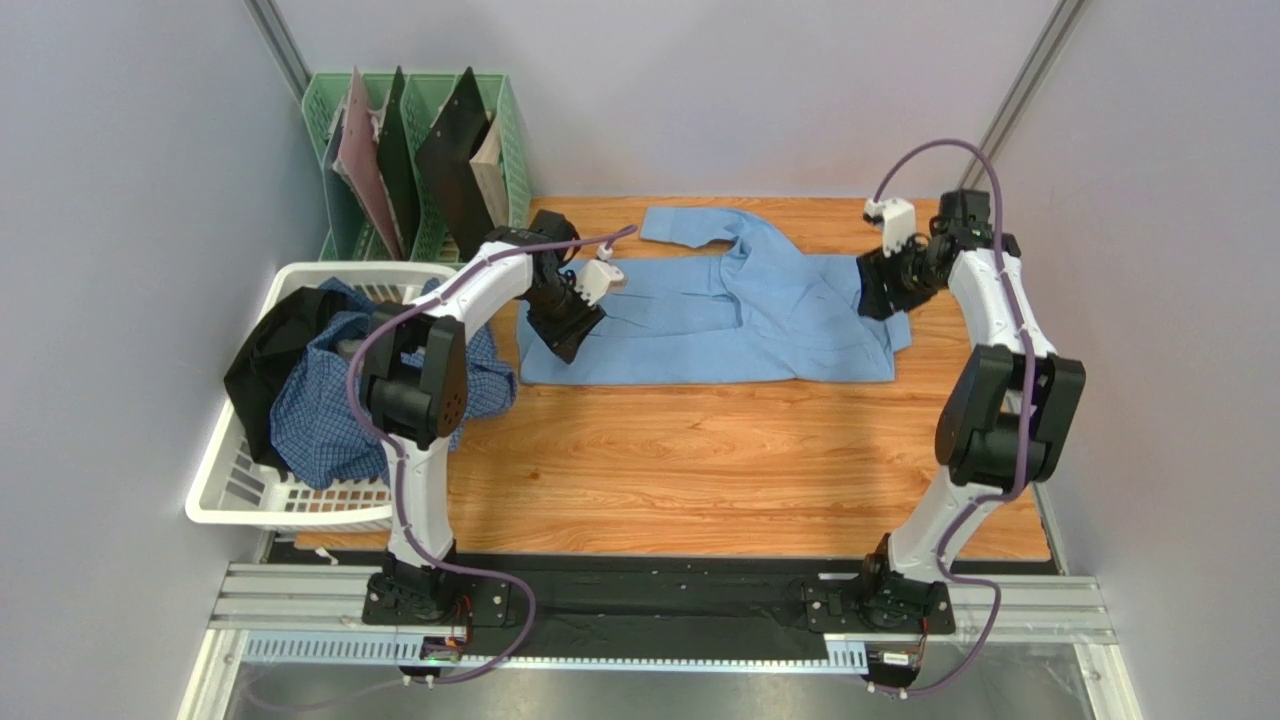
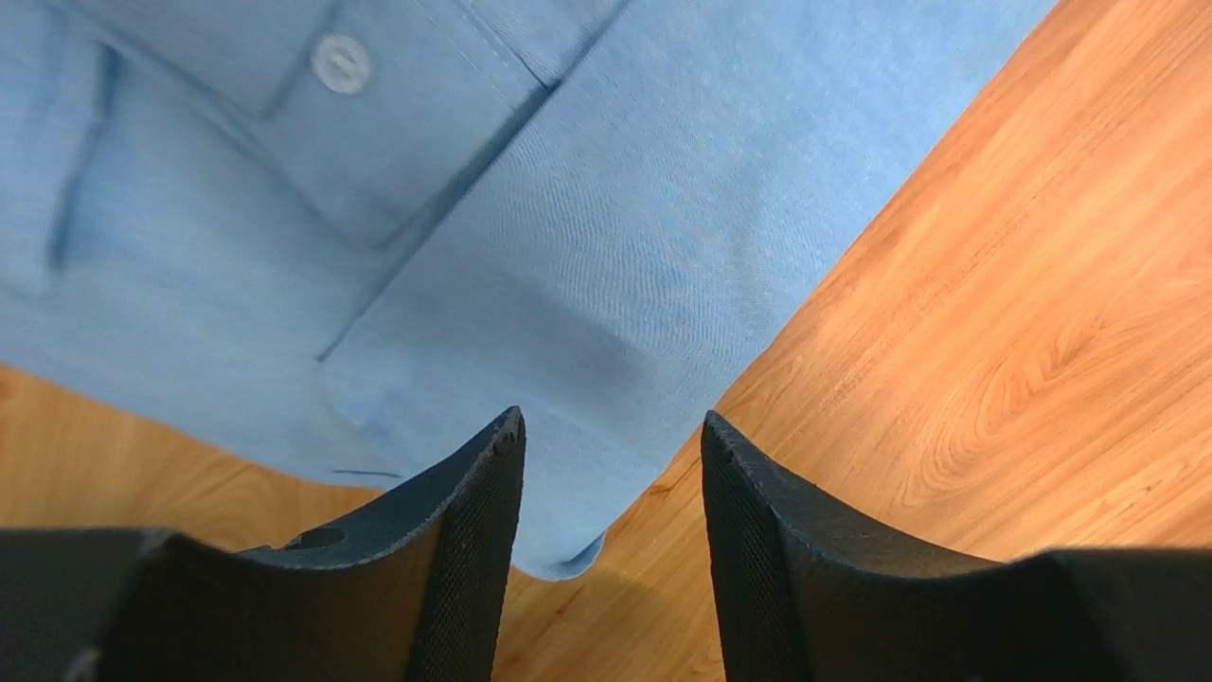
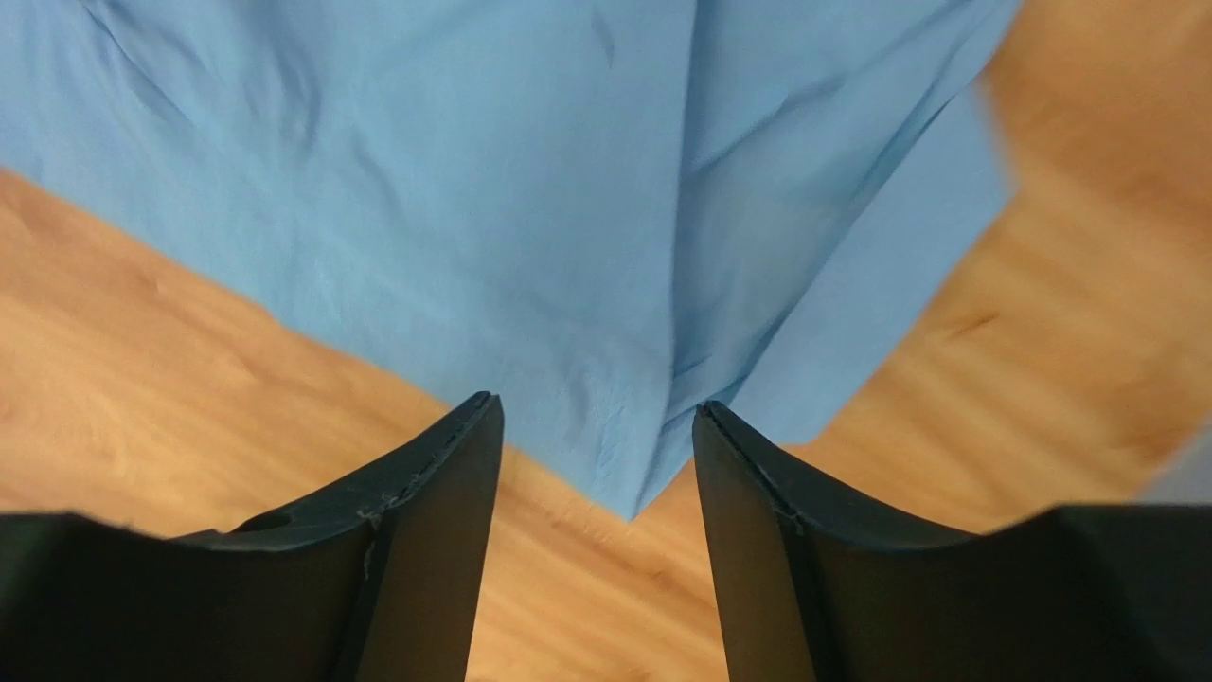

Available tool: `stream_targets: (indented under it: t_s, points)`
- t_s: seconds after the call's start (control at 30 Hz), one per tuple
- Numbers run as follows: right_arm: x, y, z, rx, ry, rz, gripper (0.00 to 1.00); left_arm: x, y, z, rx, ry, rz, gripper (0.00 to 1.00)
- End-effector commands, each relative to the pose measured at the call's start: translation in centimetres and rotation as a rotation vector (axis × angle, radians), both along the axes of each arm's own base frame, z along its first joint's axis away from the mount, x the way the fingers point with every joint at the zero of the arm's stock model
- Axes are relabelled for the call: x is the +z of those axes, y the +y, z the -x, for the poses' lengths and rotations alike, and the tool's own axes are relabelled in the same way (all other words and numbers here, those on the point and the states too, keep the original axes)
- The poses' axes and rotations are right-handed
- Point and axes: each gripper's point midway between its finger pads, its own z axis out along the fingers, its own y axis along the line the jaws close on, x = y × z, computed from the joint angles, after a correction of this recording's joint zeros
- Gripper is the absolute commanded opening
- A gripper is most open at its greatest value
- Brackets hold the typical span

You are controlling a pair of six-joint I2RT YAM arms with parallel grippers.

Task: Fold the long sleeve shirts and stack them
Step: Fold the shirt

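The plain light blue long sleeve shirt point(image 1: 736, 308) lies spread on the wooden table point(image 1: 721, 450), its button placket point(image 2: 342, 64) showing in the left wrist view. My left gripper point(image 1: 568, 338) hovers over the shirt's left corner, open; the cloth corner point(image 2: 569, 533) lies on the wood under the gap, not pinched. At the shirt's right edge, my right gripper point(image 1: 876, 293) also stands open, and a pointed cloth corner point(image 3: 633, 490) sits below its jaws, free. The blue-and-white checked shirt point(image 1: 323, 413) is heaped in the basket.
A white laundry basket point(image 1: 226, 503) stands at the table's left edge and also holds a dark cloth point(image 1: 268, 353). Behind it is a green rack point(image 1: 511, 128) with dark upright boards. Bare wood point(image 2: 1024, 327) lies in front of the shirt.
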Motion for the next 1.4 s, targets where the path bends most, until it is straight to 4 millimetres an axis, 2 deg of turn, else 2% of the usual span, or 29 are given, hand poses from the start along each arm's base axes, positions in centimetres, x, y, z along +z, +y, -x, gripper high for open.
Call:
stream_targets:
  t_s: [0.0,0.03,0.17,0.37,0.63,0.7,0.73,0.77,0.8,0.83,0.87,0.9,0.93,1.03,1.07,1.1,1.13,1.2,1.23,1.3,1.37]
  points:
    - [-5.7,-0.6,5.8,-0.066,0.322,-0.177,0.56,-0.8,0.6,1.0,0.020,0.063,-0.013,0.56]
    - [-6.4,-1.4,6.1,-0.089,0.342,-0.185,0.55,-1.0,0.8,1.2,0.020,0.066,-0.016,0.56]
    - [-8.9,-2.1,6.7,-0.106,0.401,-0.206,0.55,-1.5,1.4,1.3,0.029,0.066,-0.034,0.60]
    - [-10.7,-2.4,6.2,-0.123,0.412,-0.206,0.57,-2.2,2.0,0.8,0.032,0.069,-0.051,0.61]
    - [-14.0,-2.9,6.6,-0.140,0.470,-0.190,0.55,-3.2,2.4,0.1,0.036,0.066,-0.070,0.61]
    - [-14.8,-3.5,6.6,-0.155,0.468,-0.155,0.45,-3.6,2.8,-0.3,0.034,0.063,-0.094,0.59]
    - [-15.1,-3.8,6.6,-0.163,0.473,-0.144,0.40,-3.8,3.0,-0.3,0.034,0.067,-0.105,0.54]
    - [-15.3,-4.2,6.6,-0.174,0.478,-0.120,0.28,-4.0,3.3,-0.4,0.025,0.065,-0.129,0.51]
    - [-15.4,-4.4,6.8,-0.180,0.485,-0.110,0.23,-4.2,3.5,-0.6,0.025,0.067,-0.140,0.47]
    - [-15.4,-4.7,6.7,-0.185,0.484,-0.098,0.18,-4.2,3.7,-0.6,0.020,0.069,-0.151,0.37]
    - [-15.4,-5.1,6.8,-0.189,0.485,-0.075,0.08,-4.3,4.2,-0.8,0.020,0.066,-0.177,0.33]
    - [-15.3,-5.4,6.8,-0.194,0.485,-0.063,0.02,-4.5,4.4,-1.1,0.009,0.067,-0.192,0.28]
    - [-15.2,-5.5,6.9,-0.194,0.485,-0.051,0.00,-4.6,4.7,-0.8,0.000,0.084,-0.208,0.17]
    - [-14.6,-6.1,7.9,-0.172,0.503,-0.011,0.00,-4.3,5.4,-0.7,-0.029,0.079,-0.233,0.01]
    - [-14.1,-6.1,8.9,-0.159,0.527,0.002,0.00,-4.0,5.4,-0.5,-0.040,0.079,-0.223,0.00]
    - [-13.9,-6.2,9.3,-0.124,0.527,0.020,0.00,-4.1,5.4,-0.1,-0.057,0.091,-0.221,0.00]
    - [-14.2,-5.8,10.8,-0.104,0.565,0.022,0.00,-4.0,5.4,0.5,-0.069,0.109,-0.216,0.00]
    - [-13.8,-5.7,12.4,-0.057,0.586,0.045,0.00,-3.9,5.2,2.1,-0.108,0.141,-0.203,0.00]
    - [-14.1,-5.2,14.1,-0.039,0.642,0.032,0.00,-4.0,5.0,2.6,-0.124,0.148,-0.201,0.00]
    - [-14.0,-5.0,15.7,-0.009,0.671,0.041,0.00,-4.1,4.8,4.6,-0.166,0.176,-0.216,0.00]
    - [-14.4,-4.8,18.0,0.006,0.720,0.051,0.00,-4.2,4.4,6.8,-0.205,0.201,-0.217,0.00]
